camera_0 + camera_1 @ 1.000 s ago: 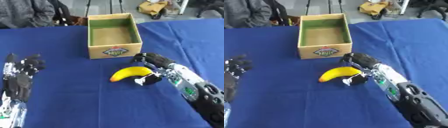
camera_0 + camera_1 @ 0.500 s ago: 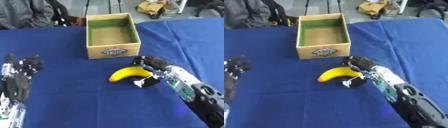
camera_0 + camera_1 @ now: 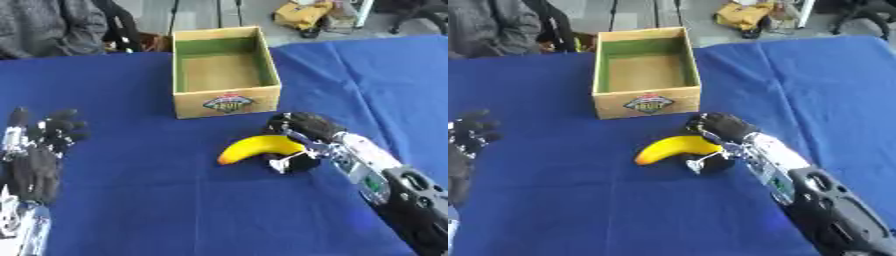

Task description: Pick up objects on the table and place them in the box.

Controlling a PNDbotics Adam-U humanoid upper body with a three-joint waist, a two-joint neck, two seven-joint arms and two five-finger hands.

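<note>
Left eye view
Right hand (image 3: 302,131): curled round the right end of 1 banana (image 3: 258,146), thumb below, fingers over the top.
Banana: lay on the blue table (image 3: 175,200), just in front of the box (image 3: 226,67), not yet inside.
Left hand (image 3: 39,150): idle at the lower left, fingers relaxed and pointing up.

Right eye view
Handling: the banana looked light, smooth-skinned and easily bruised; its thick middle seemed a steadier hold than the tip.
Box: stood empty.

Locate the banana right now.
The banana lies on the blue table just in front of the box, slightly right of centre, with the right hand curled around its right end.
</note>
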